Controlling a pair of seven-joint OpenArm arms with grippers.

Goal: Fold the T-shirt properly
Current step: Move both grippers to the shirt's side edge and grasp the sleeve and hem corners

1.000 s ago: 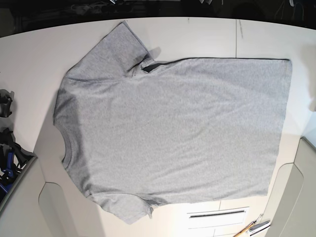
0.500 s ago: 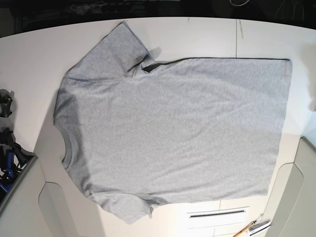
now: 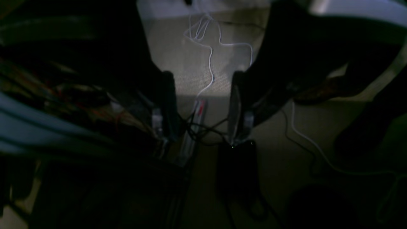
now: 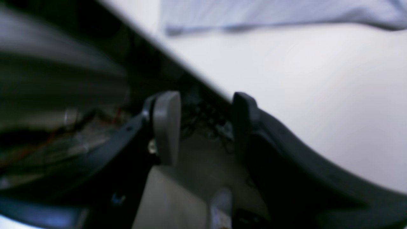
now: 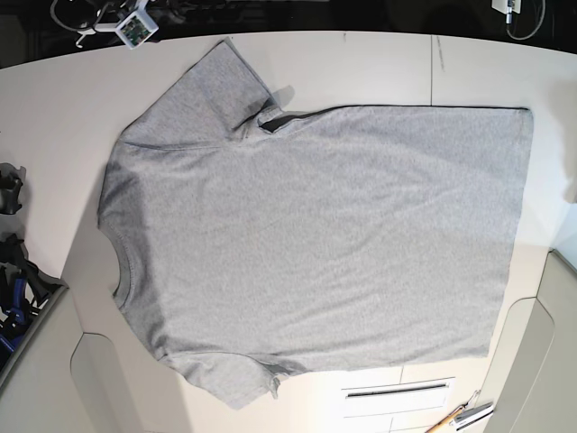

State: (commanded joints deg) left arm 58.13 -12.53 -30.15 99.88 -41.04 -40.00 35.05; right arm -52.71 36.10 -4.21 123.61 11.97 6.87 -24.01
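The heather-grey T-shirt [image 5: 315, 234] lies spread flat on the white table [image 5: 54, 117], plain side up, with the neck at the left and the hem at the right. The far sleeve is partly folded, showing a dark patch [image 5: 278, 121]. My right gripper [image 4: 203, 127] is open and empty at the table's edge, with the T-shirt's edge [image 4: 270, 12] beyond it. My left gripper [image 3: 202, 127] is open and empty over a dark floor, off the table. In the base view only small parts of the right arm [image 5: 133, 27] and the left arm [image 5: 509, 9] show at the far edge.
Black clamps and a bin [image 5: 13, 289] sit at the table's left edge. A slot [image 5: 397, 390] and a wooden-handled tool [image 5: 460, 417] are at the front right. White and black cables [image 3: 210, 63] lie on the floor under my left gripper.
Parts of both arms have come into the base view at the far corners, one at top left and one at top right. The T-shirt has not moved.
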